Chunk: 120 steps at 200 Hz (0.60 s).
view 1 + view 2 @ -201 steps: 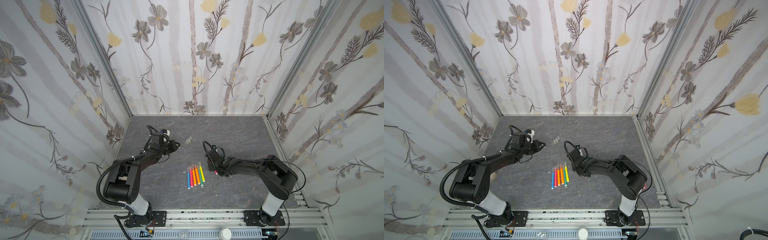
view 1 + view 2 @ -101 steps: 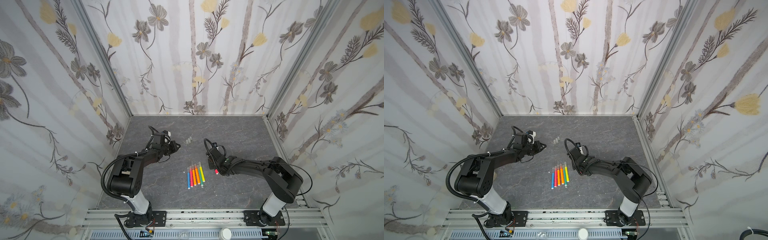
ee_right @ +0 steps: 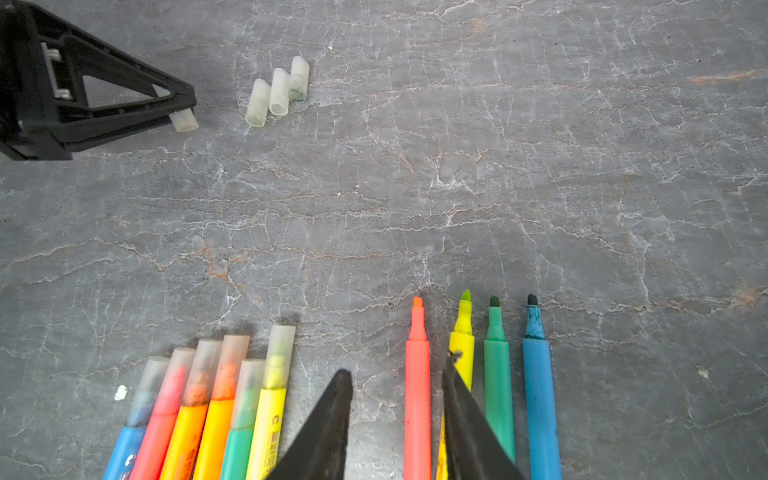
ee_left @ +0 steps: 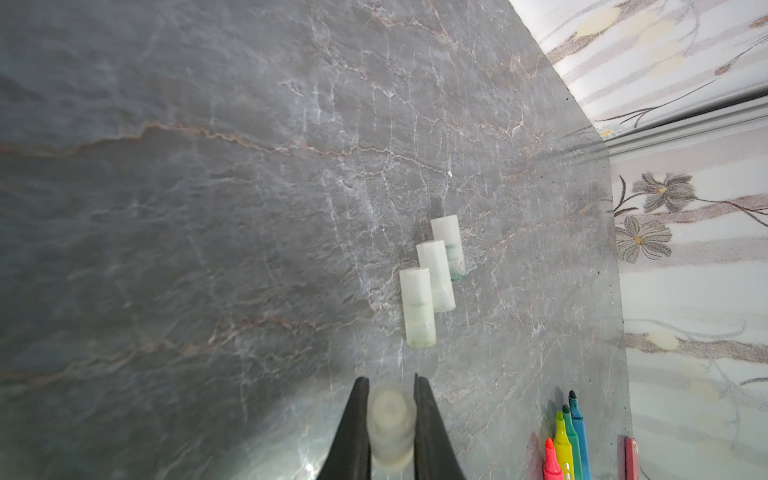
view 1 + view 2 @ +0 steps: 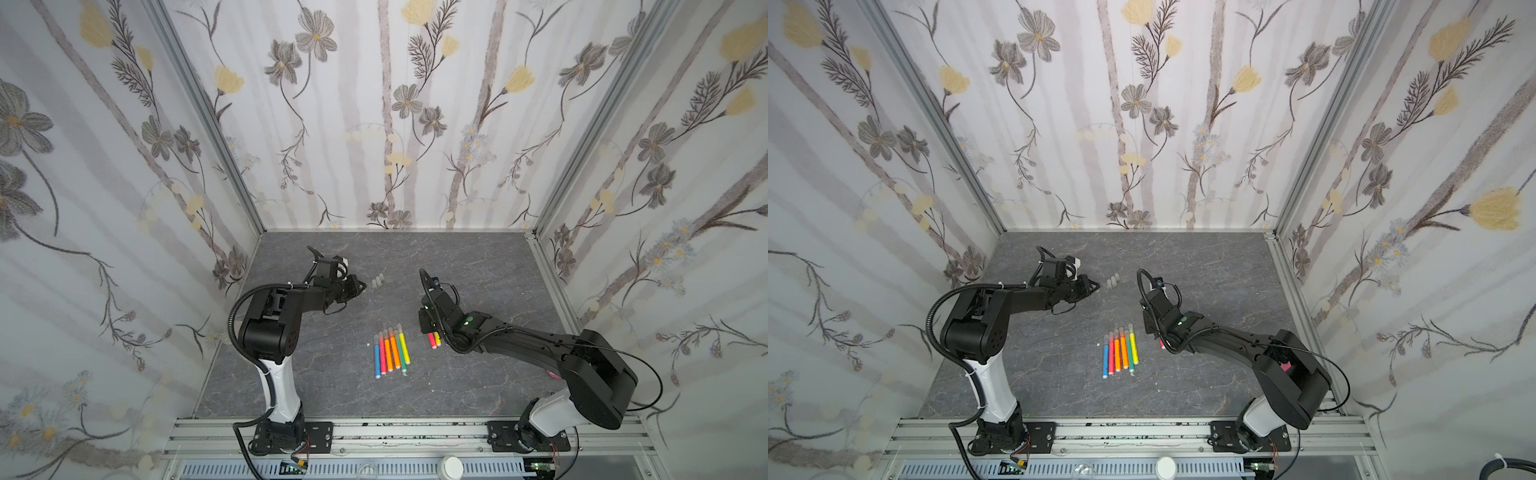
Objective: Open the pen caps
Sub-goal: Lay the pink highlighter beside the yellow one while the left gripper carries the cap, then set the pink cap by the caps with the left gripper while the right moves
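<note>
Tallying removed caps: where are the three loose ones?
In both top views, the three loose caps lie just right of the left gripper, behind the capped pens.

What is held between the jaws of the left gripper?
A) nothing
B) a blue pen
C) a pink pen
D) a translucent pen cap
D: in the left wrist view the left gripper is shut on a whitish pen cap, and three loose caps lie side by side on the table just beyond it.
</note>
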Available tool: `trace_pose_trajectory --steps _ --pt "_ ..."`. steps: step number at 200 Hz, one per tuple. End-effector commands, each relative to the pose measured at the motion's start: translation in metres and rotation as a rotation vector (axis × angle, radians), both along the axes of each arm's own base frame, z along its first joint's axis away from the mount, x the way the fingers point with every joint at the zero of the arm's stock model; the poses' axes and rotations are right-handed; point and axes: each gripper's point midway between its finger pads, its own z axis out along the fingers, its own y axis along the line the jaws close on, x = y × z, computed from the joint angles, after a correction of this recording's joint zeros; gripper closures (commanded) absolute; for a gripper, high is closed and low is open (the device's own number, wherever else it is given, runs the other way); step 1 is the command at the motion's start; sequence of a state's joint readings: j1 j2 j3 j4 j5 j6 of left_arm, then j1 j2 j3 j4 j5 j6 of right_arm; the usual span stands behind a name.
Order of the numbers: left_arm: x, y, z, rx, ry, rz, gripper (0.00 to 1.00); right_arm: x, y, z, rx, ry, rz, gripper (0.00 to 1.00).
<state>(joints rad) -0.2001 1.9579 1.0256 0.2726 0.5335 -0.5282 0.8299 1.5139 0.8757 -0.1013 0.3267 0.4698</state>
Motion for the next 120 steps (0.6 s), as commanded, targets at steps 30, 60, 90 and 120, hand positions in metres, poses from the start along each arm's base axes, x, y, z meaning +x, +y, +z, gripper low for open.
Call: trace_pose_trajectory --steps 30,60,90,120 --pt "0.008 -0.017 -0.003 -0.02 -0.007 -0.028 0.85 -0.005 -0.004 0.001 0.009 0.002 -0.004 0.62" --pt "0.01 -0.018 -0.009 -0.014 0.002 -0.026 0.8 -0.007 -0.004 -0.002 0.011 0.01 -0.003 0.62" --pt "0.011 -0.016 -0.013 0.001 0.005 -0.022 0.76 -0.009 -0.004 -0.003 0.018 0.011 -0.001 0.62" --pt "0.011 -0.014 -0.014 0.013 0.008 -0.017 0.73 -0.011 -0.002 -0.004 0.023 0.014 0.005 0.62"
